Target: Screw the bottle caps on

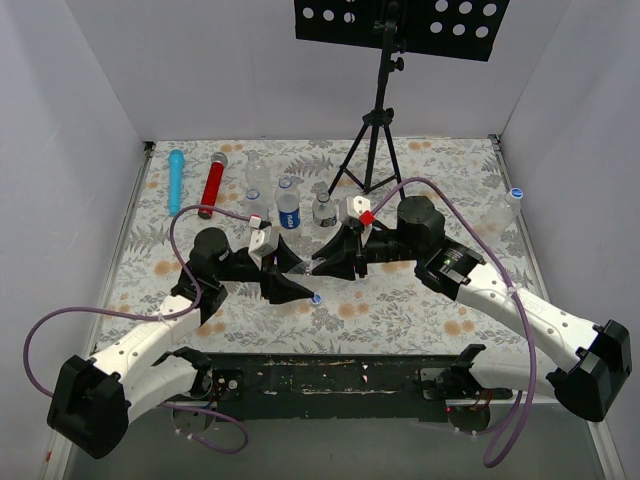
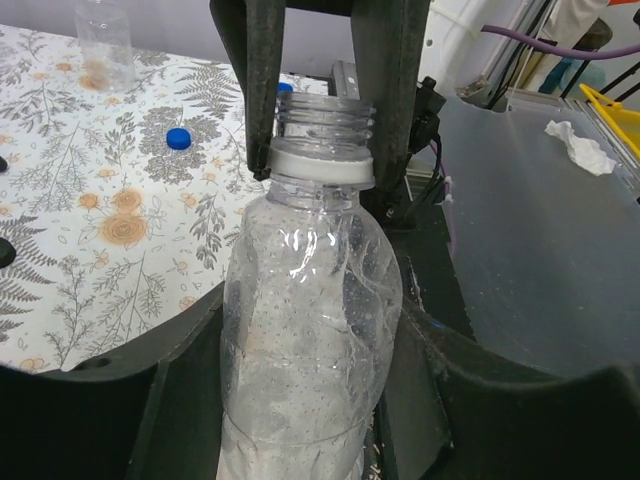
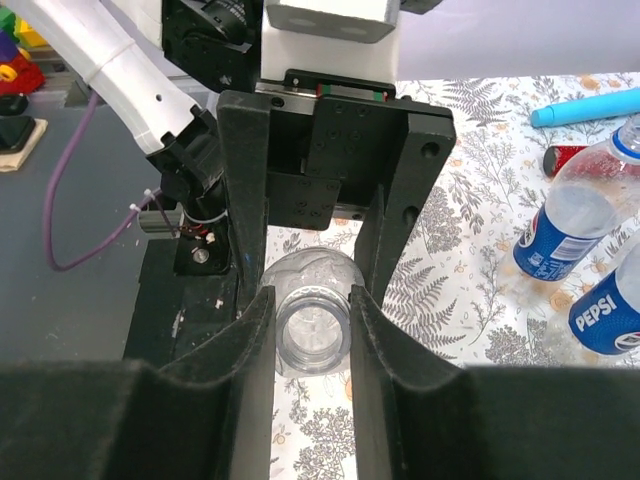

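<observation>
The clear, crumpled plastic bottle (image 2: 310, 300) is glossy, its neck ring smooth white. The small round blue plastic cap (image 2: 178, 138) looks smooth, the floral-printed table covering (image 2: 90, 220) matt, the right gripper (image 3: 311, 312) a dull black plastic

PEPSI on blue bottle label (image 3: 604, 322)

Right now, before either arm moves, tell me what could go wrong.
1. The left gripper and right gripper are both clamped on one uncapped clear bottle. Fetching a blue cap from the table means one must let go, and the bottle may tip or slip.
2. Its thin wall looks dented, so a tighter squeeze could crush it.
3. A Pepsi bottle is close by and might get knocked.
</observation>
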You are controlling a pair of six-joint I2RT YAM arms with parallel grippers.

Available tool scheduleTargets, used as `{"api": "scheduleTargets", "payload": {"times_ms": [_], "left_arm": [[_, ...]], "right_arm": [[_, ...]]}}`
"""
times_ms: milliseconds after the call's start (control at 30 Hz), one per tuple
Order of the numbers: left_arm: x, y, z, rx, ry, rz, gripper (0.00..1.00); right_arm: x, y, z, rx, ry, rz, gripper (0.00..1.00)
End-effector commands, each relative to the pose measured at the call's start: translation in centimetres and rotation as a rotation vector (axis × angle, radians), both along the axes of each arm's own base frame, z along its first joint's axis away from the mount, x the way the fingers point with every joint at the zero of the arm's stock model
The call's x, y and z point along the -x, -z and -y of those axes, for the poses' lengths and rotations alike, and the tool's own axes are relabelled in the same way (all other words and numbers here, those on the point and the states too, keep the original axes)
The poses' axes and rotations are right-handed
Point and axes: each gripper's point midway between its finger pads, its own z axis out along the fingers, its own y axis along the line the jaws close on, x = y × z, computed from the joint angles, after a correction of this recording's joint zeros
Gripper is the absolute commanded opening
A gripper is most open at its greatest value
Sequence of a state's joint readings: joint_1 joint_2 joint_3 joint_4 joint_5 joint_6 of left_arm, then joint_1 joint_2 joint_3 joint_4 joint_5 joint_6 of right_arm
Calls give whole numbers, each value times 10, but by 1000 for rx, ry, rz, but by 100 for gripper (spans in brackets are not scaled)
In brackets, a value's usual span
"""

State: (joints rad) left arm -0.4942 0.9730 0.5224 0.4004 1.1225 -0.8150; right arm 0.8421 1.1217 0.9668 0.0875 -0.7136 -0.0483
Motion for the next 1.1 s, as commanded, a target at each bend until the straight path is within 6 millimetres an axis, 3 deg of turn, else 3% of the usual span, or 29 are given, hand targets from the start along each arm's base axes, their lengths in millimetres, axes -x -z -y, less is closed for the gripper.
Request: {"api": "scheduleTargets", "payload": {"times_ms": [0, 167, 267, 333, 467, 600, 800, 1067], "left_arm": [[-15, -20, 0, 15, -95, 60, 43], [-37, -23, -6, 8, -253, 72, 42], [-57, -31, -16, 22, -406, 72, 45], [-73, -36, -26, 30, -529, 72, 46], [-98, -51, -55, 84, -780, 85, 47], [-100, -77, -85, 215, -941, 144, 48], [-102, -96, -139, 365, -1205, 185, 49], [-100, -103, -168, 449, -1328, 187, 50]], "right_arm": [[-7, -21, 0, -65, 53, 49, 39], [-27, -27, 14, -56, 226, 54, 64], [-41, -24, 28, -16, 347, 59, 68], [-47, -12, 36, 44, 396, 53, 68], [-52, 24, 43, 169, 431, 26, 69], [-54, 67, 42, 271, 426, -30, 69], [-55, 134, 33, 427, 397, -115, 70], [-46, 196, 3, 591, 384, -176, 69]]}}
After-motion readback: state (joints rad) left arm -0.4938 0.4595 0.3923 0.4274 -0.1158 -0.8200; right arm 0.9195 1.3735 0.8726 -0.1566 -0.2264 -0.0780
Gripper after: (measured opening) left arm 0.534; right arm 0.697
